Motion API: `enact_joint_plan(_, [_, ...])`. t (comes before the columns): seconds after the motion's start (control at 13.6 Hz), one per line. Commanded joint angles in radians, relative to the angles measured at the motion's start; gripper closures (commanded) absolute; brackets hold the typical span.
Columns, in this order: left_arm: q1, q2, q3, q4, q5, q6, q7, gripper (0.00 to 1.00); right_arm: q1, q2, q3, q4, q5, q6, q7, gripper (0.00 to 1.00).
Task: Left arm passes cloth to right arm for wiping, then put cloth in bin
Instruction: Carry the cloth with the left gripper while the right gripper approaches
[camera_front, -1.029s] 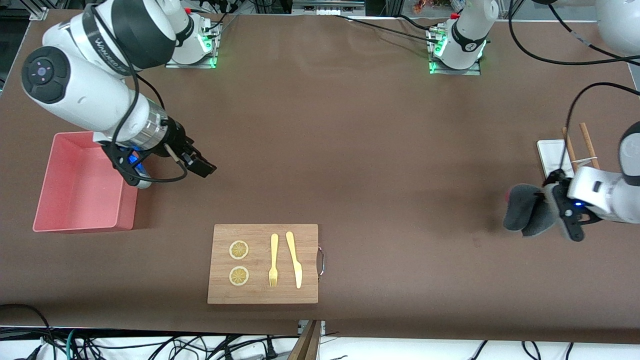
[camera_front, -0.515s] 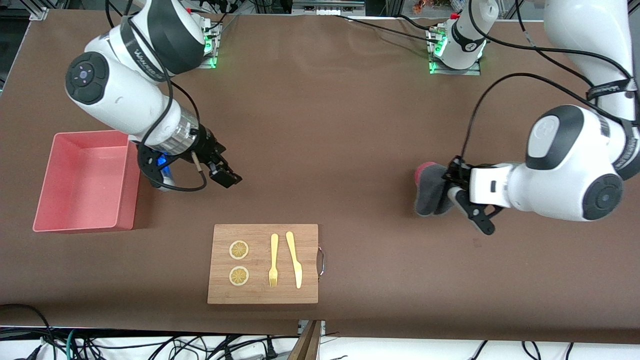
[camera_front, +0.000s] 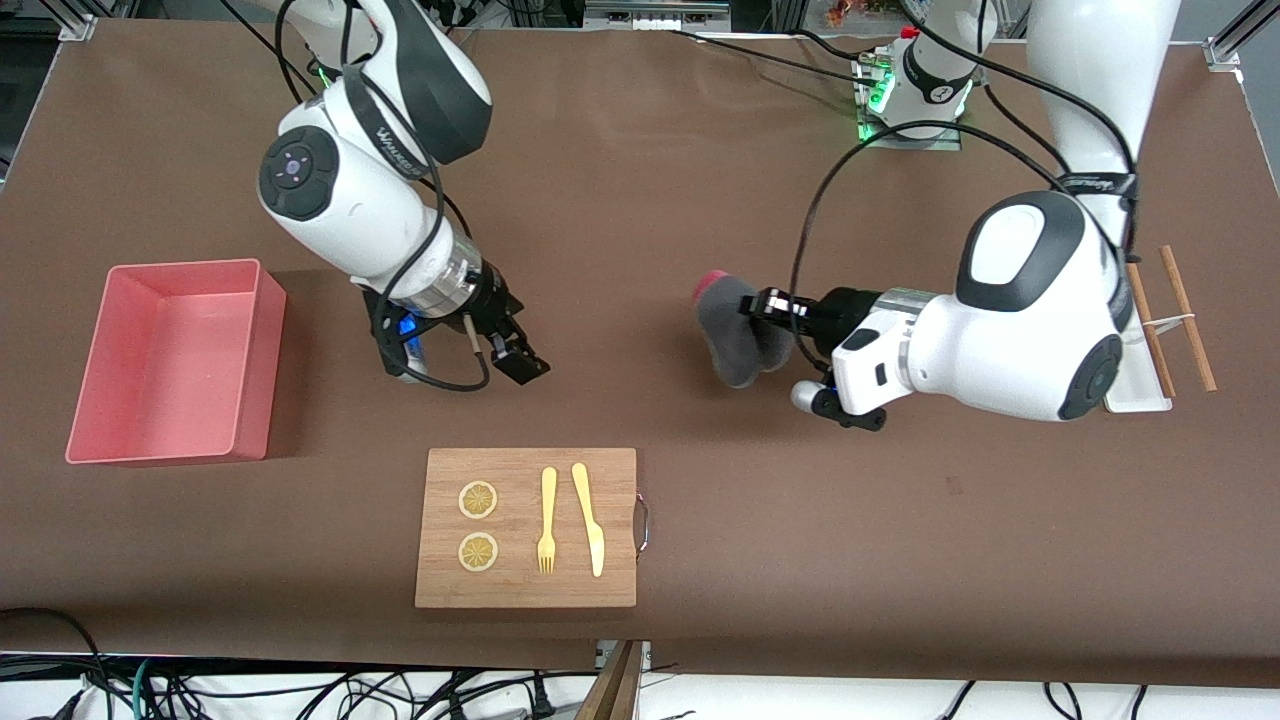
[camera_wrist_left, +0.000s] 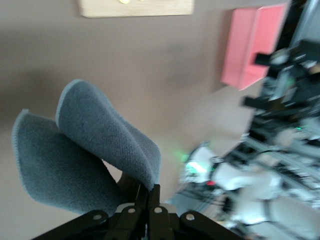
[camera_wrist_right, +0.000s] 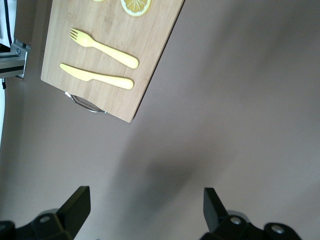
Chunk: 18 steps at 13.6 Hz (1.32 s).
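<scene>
The cloth (camera_front: 735, 335) is held in the air over the bare middle of the desk (camera_front: 700, 180), clamped between the closed fingers of the left gripper (camera_front: 765, 310). In the left wrist view the cloth (camera_wrist_left: 85, 150) is seen folded into two grey lobes that stand out from the fingertips, with the pinch at the fold. In the front view a small patch of the magenta face shows at the upper edge; the rest presents grey. The long axis of the hanging cloth runs roughly from the robots' side of the desk toward the front camera, and its free end points toward the camera's side of the desk.

The right gripper (camera_front: 520, 362) is held over the desk between the bin (camera_front: 250, 360) and the cloth, on the robots' side of the wooden board (camera_front: 440, 590). Its fingers (camera_wrist_right: 75, 205) are spread wide with nothing between them.

The step in hand is judged to be the handover approach. For a sound transfer, the free lobes are best presented squarely into the open gap of the right gripper, well clear of the left fingertips. Both layers should be taken together, so that neither lobe slips out. The left fingers should be released only after the right fingers are closed on the fabric. Because the cloth is floppy, slow closing speed is advised.

The board carries two lemon slices (camera_front: 478, 499), a fork (camera_front: 547, 520) and a knife (camera_front: 588, 520). A white tray (camera_front: 1140, 400) and wooden sticks (camera_front: 1185, 315) lie at the left arm's end.
</scene>
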<state>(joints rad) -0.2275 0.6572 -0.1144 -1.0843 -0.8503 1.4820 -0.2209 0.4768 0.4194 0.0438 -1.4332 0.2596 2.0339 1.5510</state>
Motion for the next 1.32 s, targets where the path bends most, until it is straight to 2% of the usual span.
enact_joint_plan(0.0, [-0.003, 0.018, 0.016, -0.005, -0.125, 0.015, -0.081, 1.00, 0.016, 0.007, -0.004, 0.002, 0.026, 0.014, 0.052, 0.00])
enact_joint_plan(0.29, [-0.003, 0.067, 0.016, -0.005, -0.390, 0.020, -0.150, 1.00, 0.016, 0.010, -0.005, 0.002, 0.186, 0.014, 0.058, 0.00])
enact_joint_plan(0.51, [-0.022, 0.073, 0.016, -0.003, -0.427, 0.056, -0.204, 1.00, 0.017, 0.030, -0.005, 0.002, 0.245, 0.014, 0.060, 0.00])
enact_joint_plan(0.74, [-0.052, 0.078, 0.016, -0.005, -0.493, 0.165, -0.204, 1.00, 0.023, 0.035, -0.004, -0.001, 0.312, 0.006, 0.060, 0.00])
enact_joint_plan(0.88, [-0.075, 0.079, 0.016, -0.003, -0.512, 0.233, -0.206, 1.00, 0.031, 0.051, -0.004, -0.003, 0.340, 0.002, 0.075, 0.00])
enact_joint_plan(1.1, [-0.076, 0.079, 0.016, -0.003, -0.535, 0.247, -0.210, 1.00, 0.048, 0.071, -0.004, -0.003, 0.351, 0.000, 0.109, 0.01])
enact_joint_plan(1.18, [-0.076, 0.079, 0.016, -0.003, -0.535, 0.247, -0.222, 1.00, 0.054, 0.073, -0.004, -0.003, 0.351, 0.000, 0.107, 0.22])
enact_joint_plan(1.25, [-0.075, 0.078, 0.016, -0.002, -0.535, 0.247, -0.236, 1.00, 0.052, 0.076, -0.004, 0.000, 0.357, 0.002, 0.106, 0.60])
